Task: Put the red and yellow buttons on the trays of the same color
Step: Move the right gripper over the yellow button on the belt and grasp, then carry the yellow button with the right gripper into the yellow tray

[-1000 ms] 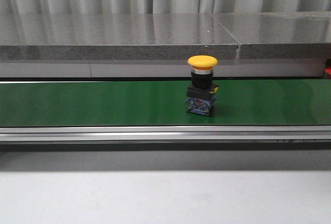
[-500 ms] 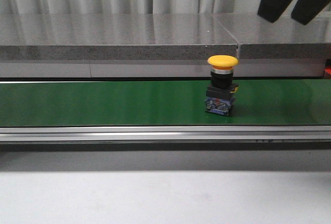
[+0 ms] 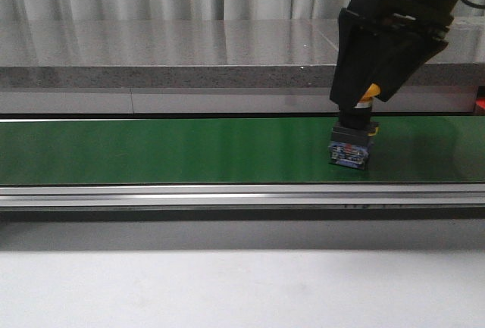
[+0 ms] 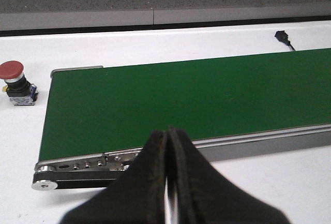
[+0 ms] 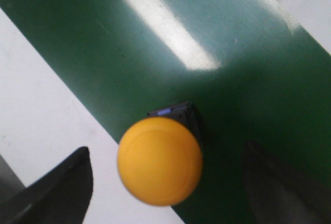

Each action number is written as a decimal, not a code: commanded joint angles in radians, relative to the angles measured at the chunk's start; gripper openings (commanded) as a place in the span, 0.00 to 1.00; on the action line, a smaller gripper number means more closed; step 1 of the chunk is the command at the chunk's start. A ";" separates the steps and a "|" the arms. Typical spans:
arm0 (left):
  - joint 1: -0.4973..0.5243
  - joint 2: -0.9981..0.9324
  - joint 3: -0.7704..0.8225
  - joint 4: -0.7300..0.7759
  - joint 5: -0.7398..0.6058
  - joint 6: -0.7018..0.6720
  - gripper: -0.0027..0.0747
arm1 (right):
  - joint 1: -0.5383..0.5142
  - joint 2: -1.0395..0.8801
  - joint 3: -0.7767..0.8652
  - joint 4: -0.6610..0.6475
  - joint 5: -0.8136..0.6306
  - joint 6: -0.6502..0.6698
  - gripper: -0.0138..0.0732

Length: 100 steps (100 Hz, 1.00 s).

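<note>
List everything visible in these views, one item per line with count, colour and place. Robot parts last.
Yellow button: one, yellow cap on a black and blue base, upright on the belt toward the robot's right, between the right claw's fingers.
Red button: one, red cap, on the white surface just off the belt's roller end.
Conveyor belt: one, green with metal side rails, running across the table.
Table: one, white, under the belt.
Stone ledge: grey, behind the belt.
Small black connector: one, on the white surface beyond the belt.
Left claw: one, black, shut, over the belt's near rail.
Right claw: one, black, open, straddling the yellow button.
</note>
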 commanded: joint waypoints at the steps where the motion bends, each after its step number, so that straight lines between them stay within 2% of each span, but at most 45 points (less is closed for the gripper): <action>1: -0.009 0.004 -0.028 -0.010 -0.068 0.000 0.01 | -0.001 -0.033 -0.034 0.033 -0.034 -0.019 0.72; 17: -0.009 0.004 -0.028 -0.010 -0.068 0.000 0.01 | -0.002 -0.033 -0.034 0.028 -0.036 -0.019 0.37; 24: -0.009 0.004 -0.028 -0.010 -0.068 0.000 0.01 | -0.002 -0.037 -0.034 0.019 -0.040 -0.019 0.28; 31: -0.009 0.004 -0.028 -0.010 -0.068 0.000 0.01 | -0.003 -0.049 -0.034 0.019 -0.048 -0.018 0.22; 58: -0.009 0.004 -0.028 -0.010 -0.068 0.000 0.01 | -0.029 -0.151 -0.033 0.017 -0.074 0.102 0.20; 71: -0.009 0.004 -0.028 -0.010 -0.068 0.000 0.01 | -0.068 -0.206 -0.033 0.015 -0.074 0.189 0.20; 100: -0.009 0.004 -0.028 -0.010 -0.068 0.000 0.01 | -0.174 -0.324 -0.032 -0.023 -0.058 0.278 0.20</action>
